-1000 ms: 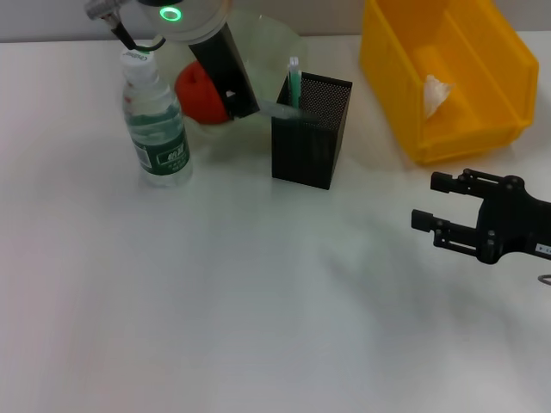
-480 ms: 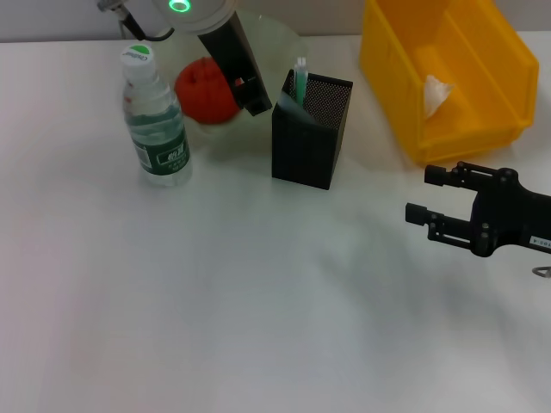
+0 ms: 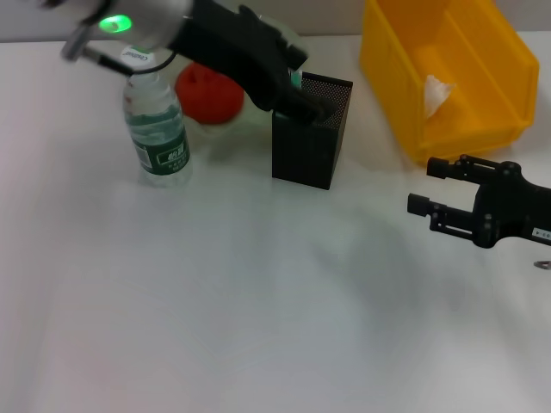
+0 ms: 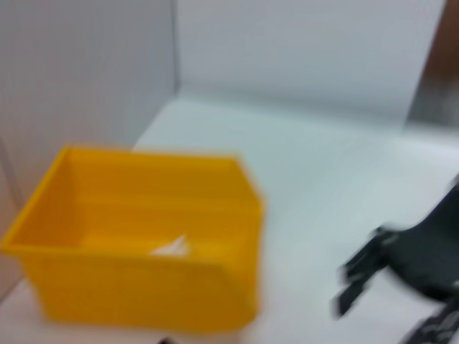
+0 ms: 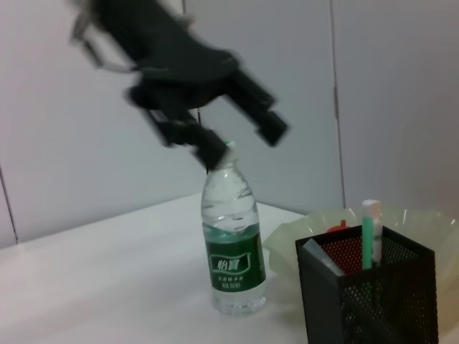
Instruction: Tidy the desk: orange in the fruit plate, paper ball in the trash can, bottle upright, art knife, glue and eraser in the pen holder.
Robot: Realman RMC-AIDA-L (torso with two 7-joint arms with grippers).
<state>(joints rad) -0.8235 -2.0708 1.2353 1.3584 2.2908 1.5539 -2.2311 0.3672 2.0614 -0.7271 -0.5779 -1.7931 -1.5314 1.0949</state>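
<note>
1. White desk [image 3: 215, 301] fills the head view, and all the action sits at its far edge, where the left gripper [image 3: 306, 101] hangs well above the pen holder [image 3: 308, 146].
2. From the right wrist view the left gripper [image 5: 240, 129] shows its two fingers spread apart with nothing between them, so I read it as empty.
3. Inside the holder a green-and-white stick [image 5: 369, 233] stands upright beside a flat grey piece [image 5: 323, 256]; I can't tell which of knife, glue or eraser each one is.
4. My judgement: the drop into the holder is done or nearly so, and the good move now is to swing away while staying clear above the mesh, so no finger snags the rim or tips the cup.
5. Just beside that arm stands the bottle [image 3: 157, 129], upright and capped. It's close to the arm's path, so a sideways sweep risks knocking it over.
6. Behind it the orange [image 3: 207, 93] rests in the fruit plate [image 3: 284, 43].
7. Over on the right, the paper ball [image 3: 437, 93] lies in the trash can [image 3: 448, 77].
8. Right gripper [image 3: 430, 194] hovers low over the desk near the bin, fingers parted, holding nothing, well apart from the work.
</note>
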